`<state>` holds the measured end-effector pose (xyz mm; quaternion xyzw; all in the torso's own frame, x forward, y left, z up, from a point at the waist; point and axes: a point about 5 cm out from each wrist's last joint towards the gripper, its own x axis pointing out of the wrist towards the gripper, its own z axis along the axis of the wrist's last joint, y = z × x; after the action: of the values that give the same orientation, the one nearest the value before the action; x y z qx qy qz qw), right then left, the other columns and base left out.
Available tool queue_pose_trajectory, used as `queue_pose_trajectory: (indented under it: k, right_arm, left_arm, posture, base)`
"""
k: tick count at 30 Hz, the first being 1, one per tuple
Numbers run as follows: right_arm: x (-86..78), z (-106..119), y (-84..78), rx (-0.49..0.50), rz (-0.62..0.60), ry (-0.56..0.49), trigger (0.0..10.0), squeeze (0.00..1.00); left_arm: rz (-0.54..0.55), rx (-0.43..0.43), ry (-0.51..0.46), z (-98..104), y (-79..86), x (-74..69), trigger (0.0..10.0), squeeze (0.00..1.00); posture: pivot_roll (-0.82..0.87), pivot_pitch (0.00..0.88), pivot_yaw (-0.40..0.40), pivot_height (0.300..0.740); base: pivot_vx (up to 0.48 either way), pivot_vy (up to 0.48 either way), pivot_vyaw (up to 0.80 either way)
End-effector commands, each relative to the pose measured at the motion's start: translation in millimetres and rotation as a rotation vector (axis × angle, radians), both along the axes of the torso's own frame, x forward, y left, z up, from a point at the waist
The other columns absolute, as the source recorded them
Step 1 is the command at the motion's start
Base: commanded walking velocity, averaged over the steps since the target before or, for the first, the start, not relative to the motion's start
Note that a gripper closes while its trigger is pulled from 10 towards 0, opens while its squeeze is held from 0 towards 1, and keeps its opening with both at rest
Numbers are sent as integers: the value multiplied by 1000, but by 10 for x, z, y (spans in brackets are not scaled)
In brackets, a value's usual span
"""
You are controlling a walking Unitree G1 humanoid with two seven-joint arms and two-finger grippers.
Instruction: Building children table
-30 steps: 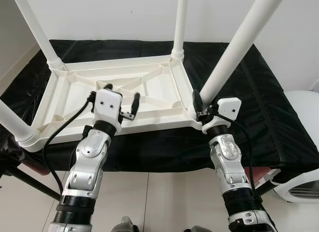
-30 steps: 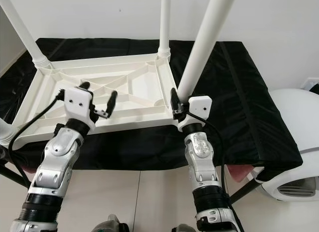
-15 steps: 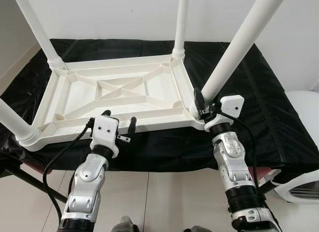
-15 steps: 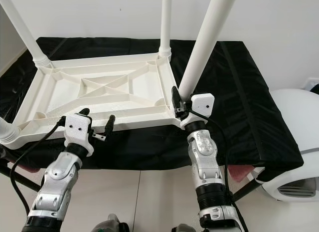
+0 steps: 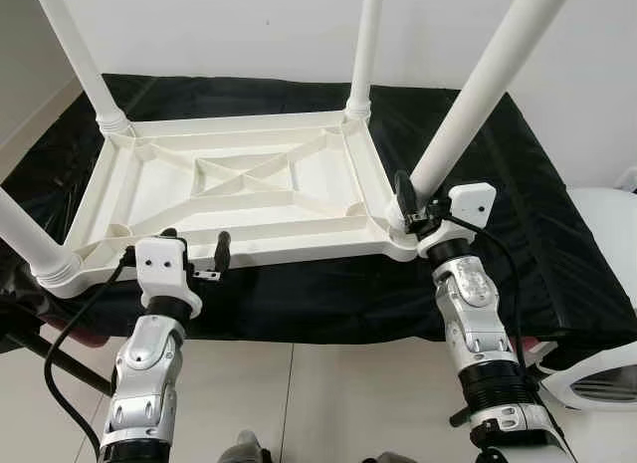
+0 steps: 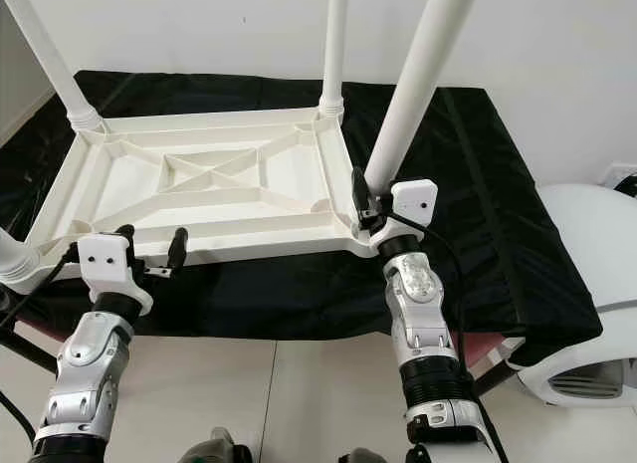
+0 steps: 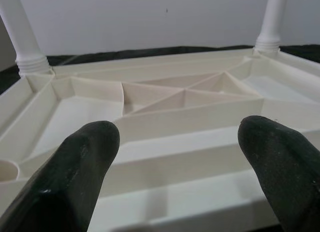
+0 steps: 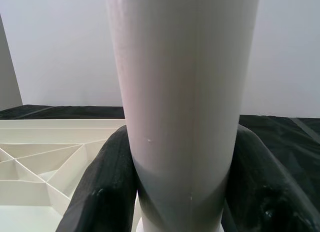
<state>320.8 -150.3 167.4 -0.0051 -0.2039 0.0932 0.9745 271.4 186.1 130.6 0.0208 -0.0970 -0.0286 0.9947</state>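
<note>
The white plastic children table point(image 5: 239, 189) lies upside down on a black cloth-covered work surface point(image 5: 518, 194), with its ribbed underside facing up. Its long axis runs from the left side to the right side, and its four white round legs point up.

On the left, the left gripper point(image 5: 194, 254) stands at the near long edge of the table, close to the near-left leg point(image 5: 30, 239). Its two black fingers point(image 7: 82, 157) are wide apart and hold nothing; in the left wrist view the near edge of the table lies just beyond the fingertips, between them.

On the right, the right gripper point(image 5: 413, 209) is at the near-right corner. Its fingers point(image 8: 107, 187) are closed around the near-right leg point(image 5: 478, 95), low on it, just above the socket, one finger on each side. This leg rises steeply and leans to the right.
</note>
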Motion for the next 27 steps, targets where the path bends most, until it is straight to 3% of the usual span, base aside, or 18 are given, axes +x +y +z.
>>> queue_pose_trajectory:
  k: [1, 27]
  right_arm:
    - [5, -1, 20, 7, 12, 1, 10000, 0]
    - [-1, -25, 4, 17, 5, 9, 10000, 0]
  left_arm:
    - [89, -13, -19, 57, 55, 17, 10000, 0]
    - [44, 16, -58, 210, -17, 97, 10000, 0]
  posture:
    - [33, 0, 2, 740]
    - [29, 0, 7, 740]
  base:
    - [0, 0, 0]
    - [0, 0, 0]
